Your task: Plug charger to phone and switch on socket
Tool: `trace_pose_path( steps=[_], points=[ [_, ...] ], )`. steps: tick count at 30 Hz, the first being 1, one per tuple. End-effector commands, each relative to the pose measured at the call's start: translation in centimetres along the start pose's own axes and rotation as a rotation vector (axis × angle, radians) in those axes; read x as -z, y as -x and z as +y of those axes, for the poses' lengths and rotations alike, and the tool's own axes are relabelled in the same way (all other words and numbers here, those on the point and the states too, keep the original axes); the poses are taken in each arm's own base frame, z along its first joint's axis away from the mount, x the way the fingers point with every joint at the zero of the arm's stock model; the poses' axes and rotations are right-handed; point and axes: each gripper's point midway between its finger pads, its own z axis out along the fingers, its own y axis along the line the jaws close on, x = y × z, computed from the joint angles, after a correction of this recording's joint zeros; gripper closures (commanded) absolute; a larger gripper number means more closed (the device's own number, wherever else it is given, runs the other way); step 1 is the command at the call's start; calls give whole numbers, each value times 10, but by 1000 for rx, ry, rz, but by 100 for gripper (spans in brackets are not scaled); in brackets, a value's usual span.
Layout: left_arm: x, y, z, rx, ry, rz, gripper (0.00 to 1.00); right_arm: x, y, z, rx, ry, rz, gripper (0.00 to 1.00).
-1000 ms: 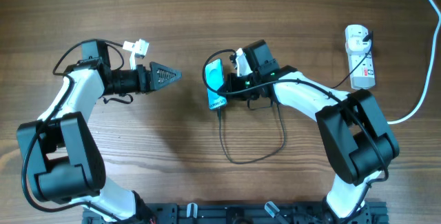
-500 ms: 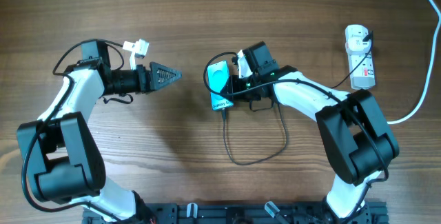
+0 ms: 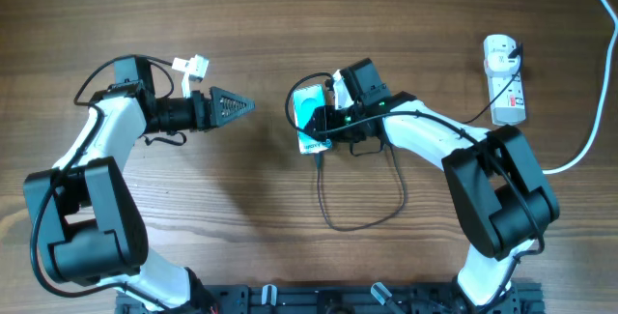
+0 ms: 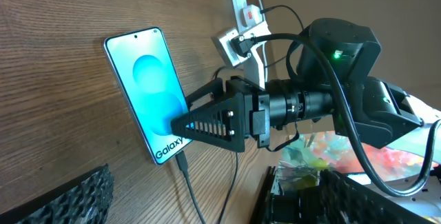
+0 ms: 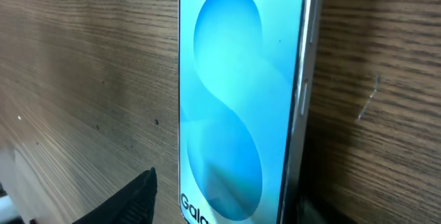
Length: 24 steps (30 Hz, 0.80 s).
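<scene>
Phone (image 3: 307, 114) lies flat at mid-table, its long axis running near to far, and the charger (image 3: 359, 219) is seen entering its near end. It is straddled by the right gripper (image 4: 178, 115), whose jaws stand apart, with bare wood showing beside the phone's edge. The socket (image 3: 505, 82) is set well apart at the far right, also lengthwise near to far, so the right arm is judged nearer. The left gripper (image 3: 243, 104), likewise parted, is placed left of the phone.
</scene>
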Motion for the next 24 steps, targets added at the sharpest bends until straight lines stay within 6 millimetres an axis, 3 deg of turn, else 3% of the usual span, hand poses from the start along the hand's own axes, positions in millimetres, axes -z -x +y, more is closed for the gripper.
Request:
trace_pose_path(
  steps=[1, 4, 7, 19, 24],
  points=[
    [4, 5, -4, -32, 9, -12, 0, -2, -1, -5, 0, -12, 2, 33],
    [4, 5, -4, -32, 9, -12, 0, -2, -1, -5, 0, -12, 2, 23],
    [4, 4, -4, -31, 9, -12, 0, -2, -1, -5, 0, -12, 1, 1],
    [4, 4, -4, -32, 9, -12, 0, -2, -1, -5, -3, -12, 3, 0],
    [4, 4, -4, -32, 9, -12, 0, -2, -5, -15, -41, -66, 10, 0]
  ],
)
